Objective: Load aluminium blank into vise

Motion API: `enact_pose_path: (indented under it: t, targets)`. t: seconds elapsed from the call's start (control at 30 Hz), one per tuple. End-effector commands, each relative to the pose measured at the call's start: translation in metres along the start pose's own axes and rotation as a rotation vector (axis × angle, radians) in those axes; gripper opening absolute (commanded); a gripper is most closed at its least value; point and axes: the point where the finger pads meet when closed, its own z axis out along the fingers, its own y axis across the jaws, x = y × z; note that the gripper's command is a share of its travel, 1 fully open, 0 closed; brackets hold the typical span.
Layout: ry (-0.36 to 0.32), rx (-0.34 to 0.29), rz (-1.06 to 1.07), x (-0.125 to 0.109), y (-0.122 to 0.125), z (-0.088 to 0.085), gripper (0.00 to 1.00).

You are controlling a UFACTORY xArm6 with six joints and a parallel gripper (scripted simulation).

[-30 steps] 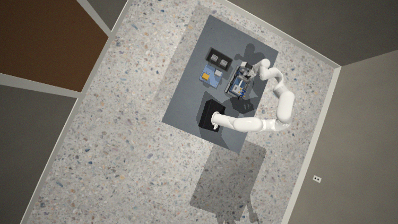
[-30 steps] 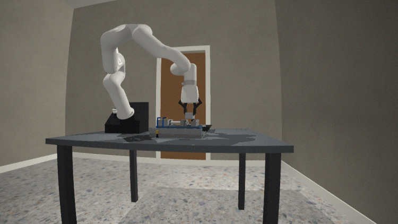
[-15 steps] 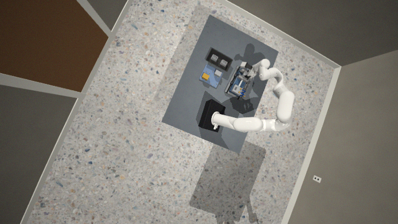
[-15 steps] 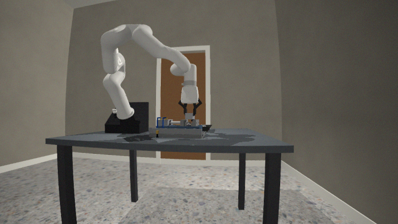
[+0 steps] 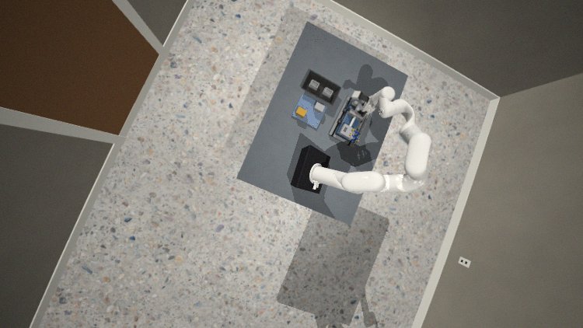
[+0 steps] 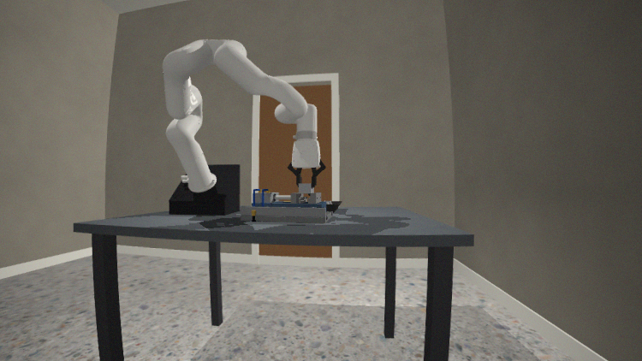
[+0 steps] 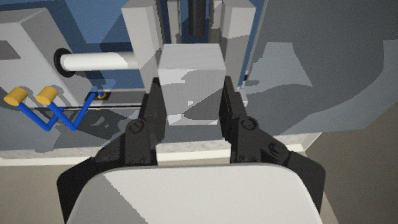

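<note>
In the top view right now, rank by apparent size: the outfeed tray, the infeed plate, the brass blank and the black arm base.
1. Black arm base, largest.
2. Infeed plate and outfeed tray: too alike to rank.
3. Brass blank, clearly smallest.
</note>
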Motion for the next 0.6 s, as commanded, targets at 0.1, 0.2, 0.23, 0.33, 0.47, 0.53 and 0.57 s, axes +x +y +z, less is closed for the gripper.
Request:
enact_pose_path:
  t: [0.1,0.2,0.23,0.33,0.47,0.53,0.57]
  targets:
    - [0.001,-0.004,0.001,0.0,0.0013,0.001,0.0]
    - [0.001,-0.004,0.001,0.0,0.0013,0.0014,0.0]
    - [0.001,-0.004,0.001,0.0,0.0013,0.0018,0.0]
    - [0.001,-0.004,0.001,0.0001,0.0013,0.003,0.0]
    - [0.001,-0.004,0.001,0.0001,0.0012,0.0045,0.0]
    - [0.001,-0.004,0.001,0.0001,0.0012,0.0052,0.0]
    - [0.001,-0.004,0.001,0.0001,0.0012,0.0055,0.0]
